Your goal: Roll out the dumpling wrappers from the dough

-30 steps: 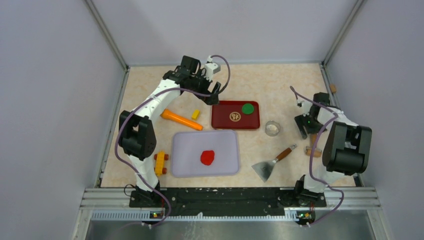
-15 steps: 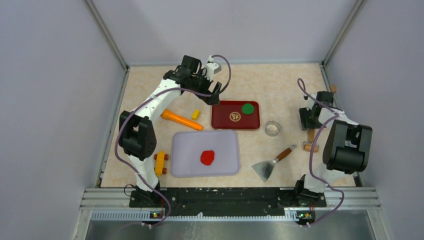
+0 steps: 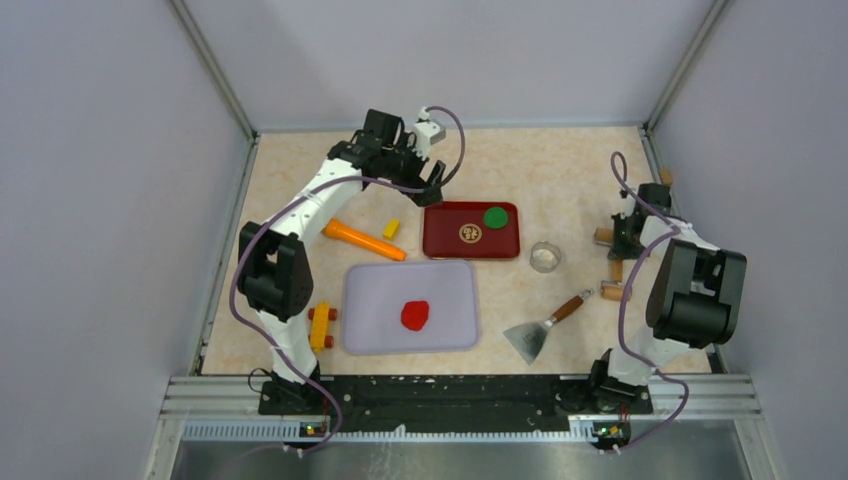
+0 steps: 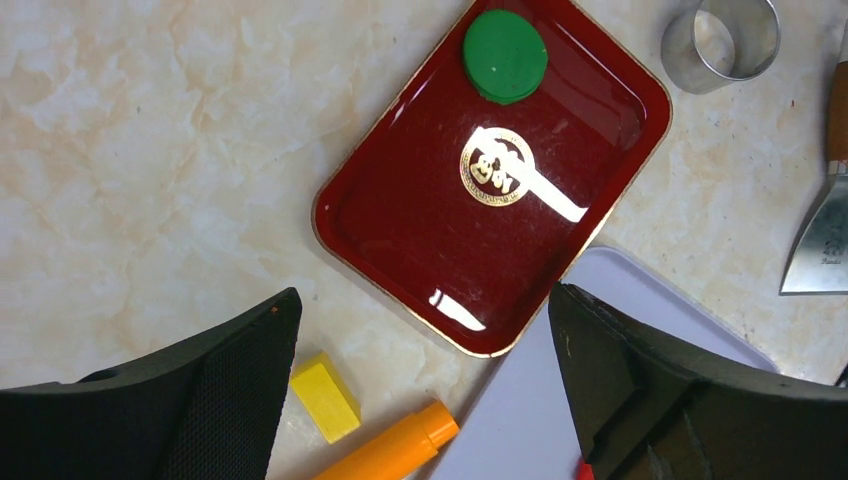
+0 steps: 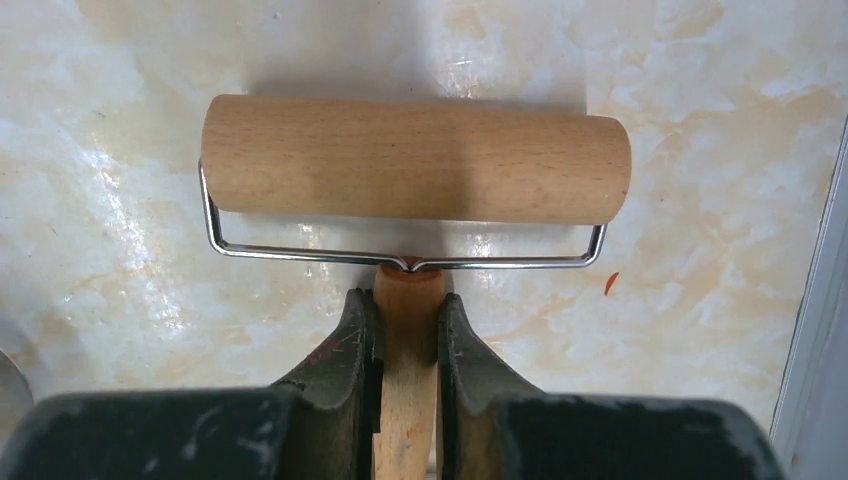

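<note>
right end effector (image 5: 408, 310) clamped on handle of wooden roller (image 5: 415, 158); roller close to right edge of table (image 3: 540, 170), by side rail. left end effector (image 4: 422, 300) spread wide, hovering over far-left corner of red tray (image 4: 400, 220). dough (image 3: 415, 315) at middle of lilac board (image 3: 375, 290), bare board all round, well apart from both arms. scraper (image 3: 545, 325) between board and right arm
</note>
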